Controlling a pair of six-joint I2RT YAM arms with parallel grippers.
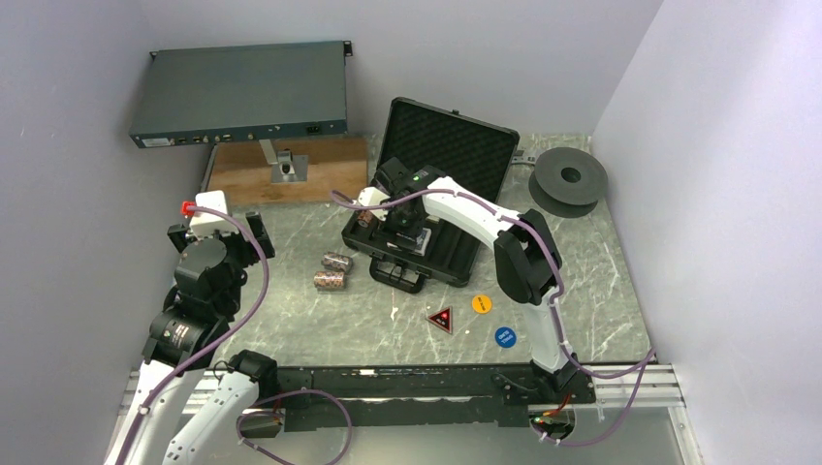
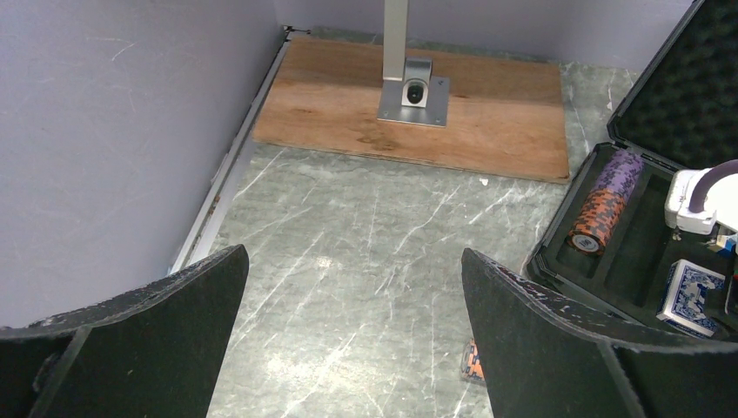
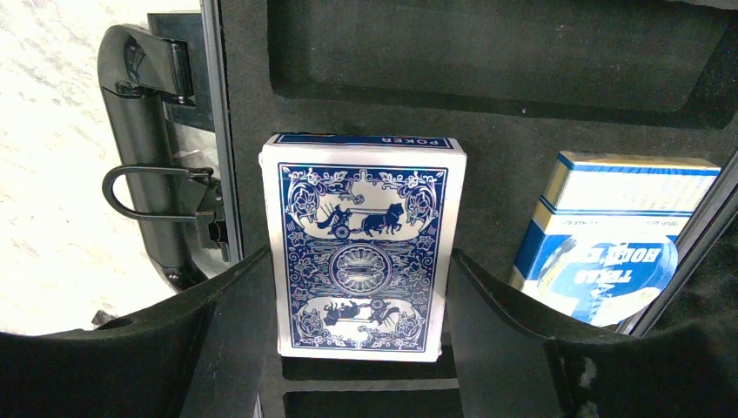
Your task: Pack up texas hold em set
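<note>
The black briefcase [image 1: 448, 138] lies open at mid table, lid up, and also shows in the left wrist view [image 2: 687, 83]. My right gripper [image 1: 402, 232] is inside its base, shut on a blue card deck [image 3: 361, 244], one finger on each long edge [image 3: 361, 270]. A second blue-and-white deck box [image 3: 609, 235] stands in the slot to its right. A chip roll [image 2: 607, 200] lies in the case's left groove. Two chip rolls [image 1: 333, 271] lie on the table left of the case. The red-triangle [image 1: 441, 320], orange [image 1: 482, 303] and blue [image 1: 505, 336] buttons lie in front. My left gripper [image 1: 215, 208] is open and empty [image 2: 352, 261] over bare table.
The grey rack unit [image 1: 242, 92] hangs at the back left above a wooden board [image 1: 320, 179] with a metal post base [image 2: 414, 91]. The dark spool [image 1: 569, 179] lies right of the case. Walls close in on the left, right and back.
</note>
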